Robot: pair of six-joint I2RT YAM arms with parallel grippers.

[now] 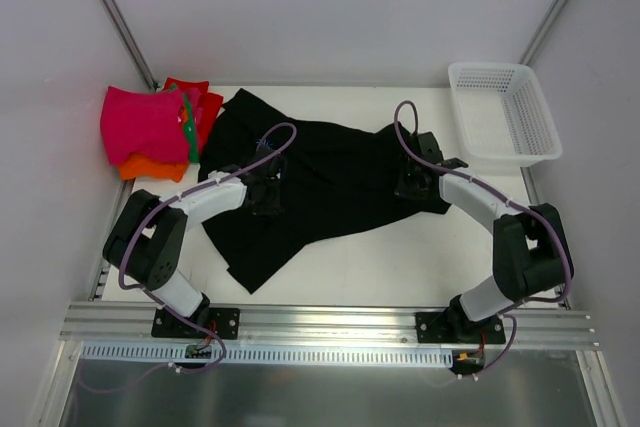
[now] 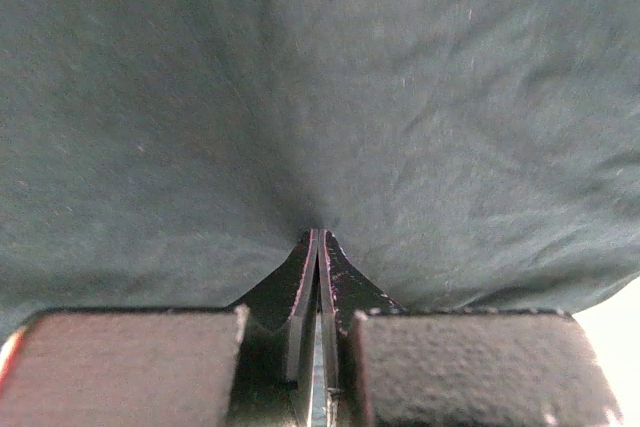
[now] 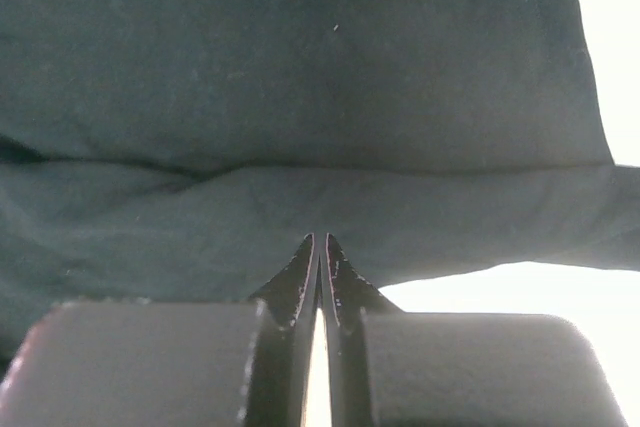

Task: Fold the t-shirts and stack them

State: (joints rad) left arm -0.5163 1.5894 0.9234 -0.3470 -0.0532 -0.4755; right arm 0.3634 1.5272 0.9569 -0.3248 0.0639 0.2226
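Note:
A large black t-shirt (image 1: 330, 182) lies crumpled and spread across the middle of the table. My left gripper (image 1: 265, 197) sits on its left part, jaws shut, with the dark cloth (image 2: 350, 97) puckering into the fingertips (image 2: 320, 234). My right gripper (image 1: 412, 182) is at the shirt's right edge, also shut, its tips (image 3: 320, 239) pinching the lower edge of the cloth (image 3: 300, 77). At the back left lies a pile of folded t-shirts: magenta-pink (image 1: 145, 125) on top, orange (image 1: 150, 169) below, red (image 1: 205, 102) behind, and a strip of green (image 1: 188, 132).
A white mesh basket (image 1: 490, 67) stands at the back right corner. Bare white table (image 1: 400, 267) shows in front of the shirt and beside the right gripper (image 3: 520, 287). Grey walls and slanted frame posts close off the back and sides.

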